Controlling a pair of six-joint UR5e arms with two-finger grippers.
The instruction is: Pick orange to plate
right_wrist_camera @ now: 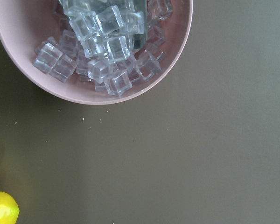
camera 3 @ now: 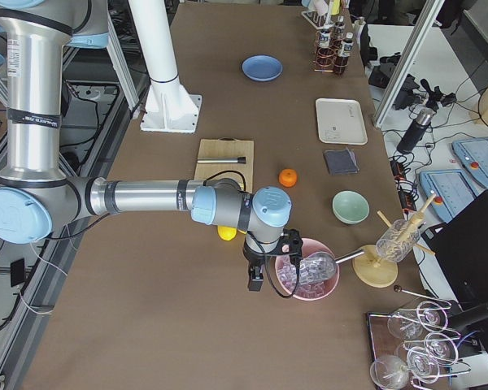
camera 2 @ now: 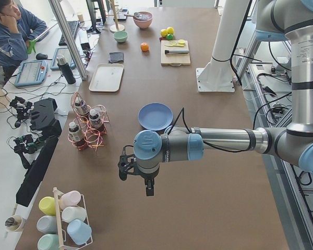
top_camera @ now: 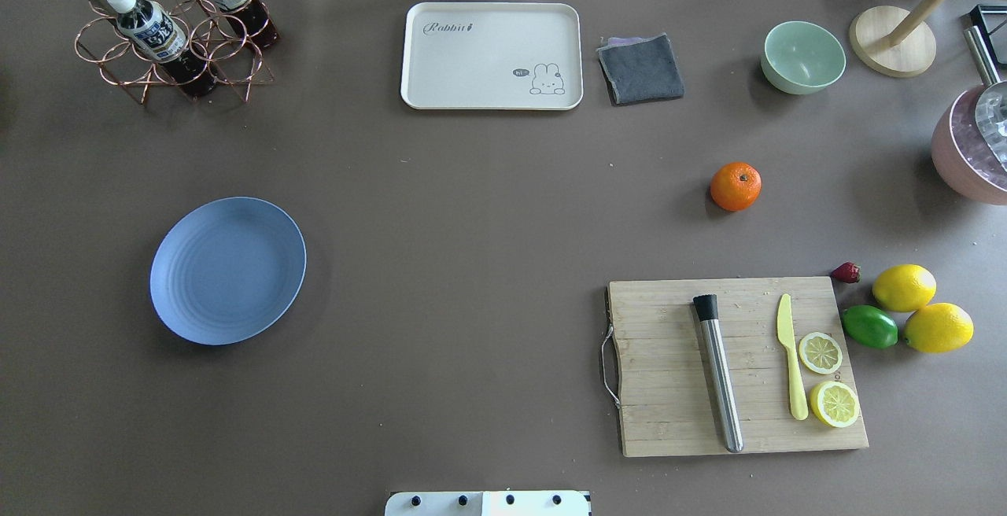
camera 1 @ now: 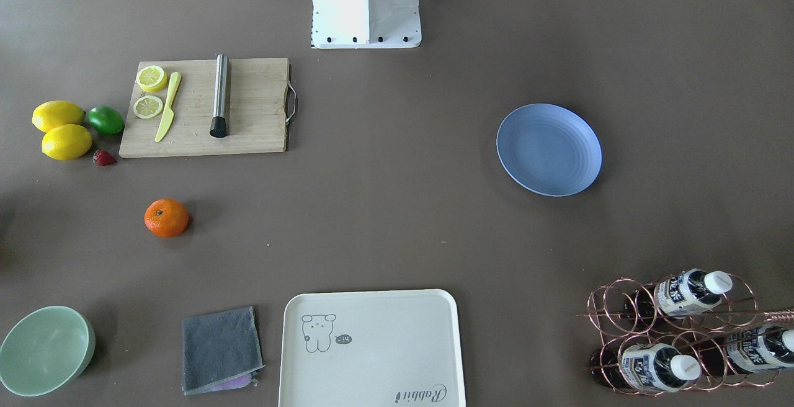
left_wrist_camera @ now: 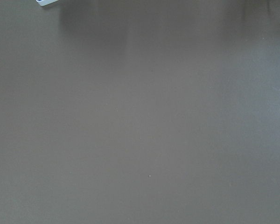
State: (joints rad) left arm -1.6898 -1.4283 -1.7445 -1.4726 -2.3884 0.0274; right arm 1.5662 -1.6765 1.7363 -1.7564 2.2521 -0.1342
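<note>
Orange (top_camera: 735, 186): one item, loose on bare table, right of centre in the overhead view, above the cutting board (top_camera: 669, 366) and apart from it. Nothing touches it.

Plate (top_camera: 227, 270): one item, empty, left of centre in the same view, well apart from the orange.

Right gripper (camera 3: 255, 280): shows only in the right side view, lower centre of frame, just beside the pink bowl (right_wrist_camera: 179, 42) of ice cubes. You cannot tell whether its fingers are spread or pressed together.

Left gripper (camera 2: 148, 188): shows only in the left side view, centre of frame, over bare table. Its finger state cannot be told either.

Status, as judged: nothing held; the reach for the orange is not yet made.

Hazards for you to watch:
- Round fruit may roll off if one finger touches before the other.
- The right arm's first swing may clip the pink bowl, being so close.
- Lemons (top_camera: 905, 288) at right edge are similar in size; check colour before you commit.
- The long carry leftward to the plate gives a loose pinch time to slip.
</note>
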